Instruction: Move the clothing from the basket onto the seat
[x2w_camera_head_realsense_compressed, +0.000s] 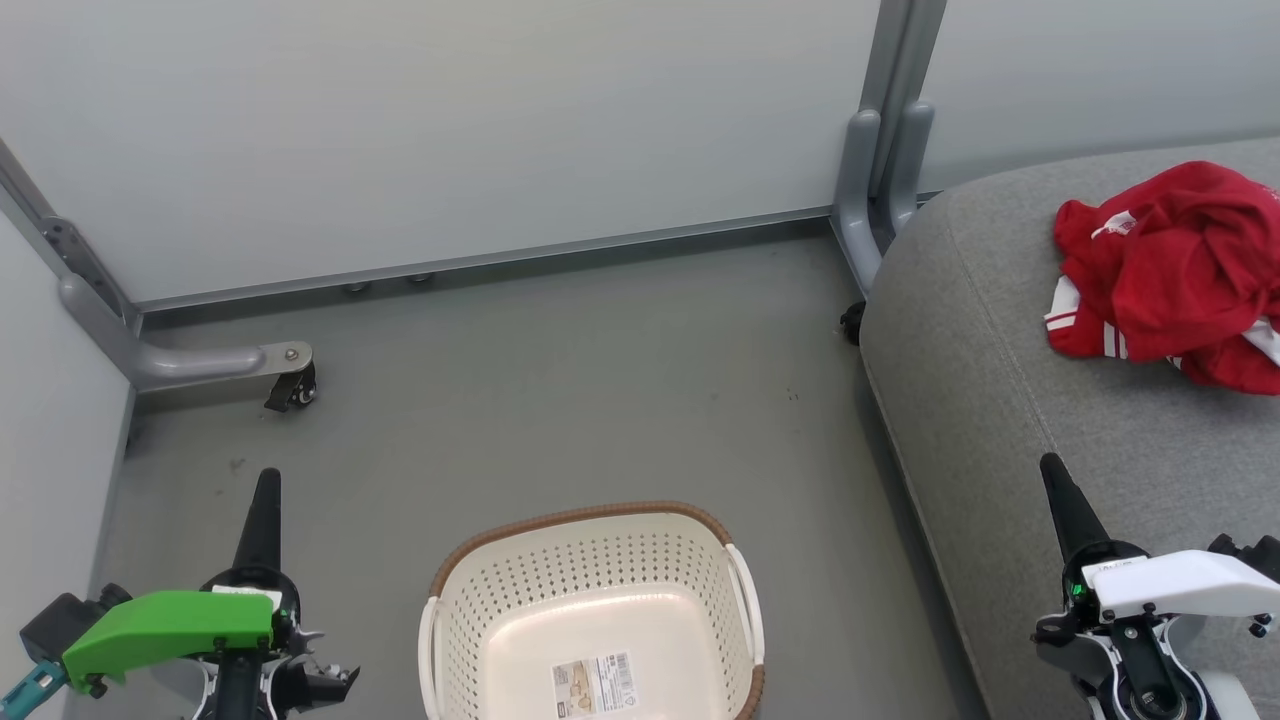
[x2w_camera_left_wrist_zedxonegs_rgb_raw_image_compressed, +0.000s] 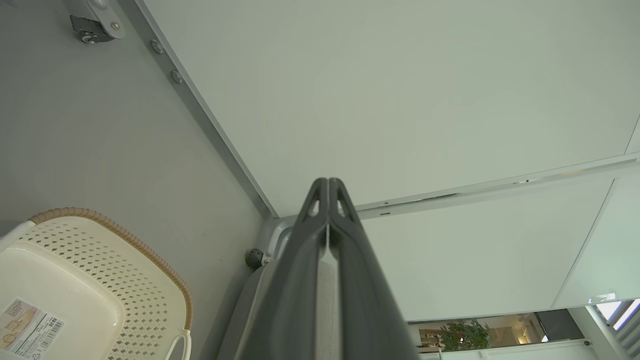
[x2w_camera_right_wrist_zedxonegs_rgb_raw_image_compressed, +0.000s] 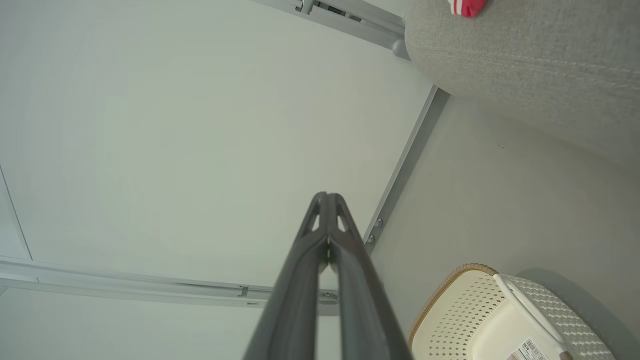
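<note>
The red clothing (x2w_camera_head_realsense_compressed: 1175, 272) lies in a crumpled heap on the grey seat (x2w_camera_head_realsense_compressed: 1000, 400) at the right, white stripes showing at its left edge; a scrap of the clothing (x2w_camera_right_wrist_zedxonegs_rgb_raw_image_compressed: 465, 7) peeks in the right wrist view. On the floor at bottom centre stands the cream basket (x2w_camera_head_realsense_compressed: 590, 560), holding nothing but its barcode sticker (x2w_camera_head_realsense_compressed: 593, 684). My left gripper (x2w_camera_head_realsense_compressed: 266, 480) is shut, left of the basket, nothing in it. My right gripper (x2w_camera_head_realsense_compressed: 1050, 466) is shut over the seat's front part, well short of the clothing. Both wrist views show fingers pressed together (x2w_camera_left_wrist_zedxonegs_rgb_raw_image_compressed: 328, 186) (x2w_camera_right_wrist_zedxonegs_rgb_raw_image_compressed: 326, 199).
Pale partition walls (x2w_camera_head_realsense_compressed: 450, 130) close the back and left. A grey frame leg with a caster (x2w_camera_head_realsense_compressed: 290, 385) lies at the left, another post (x2w_camera_head_realsense_compressed: 880, 170) stands by the seat's corner. Grey floor (x2w_camera_head_realsense_compressed: 560, 380) stretches between basket and wall.
</note>
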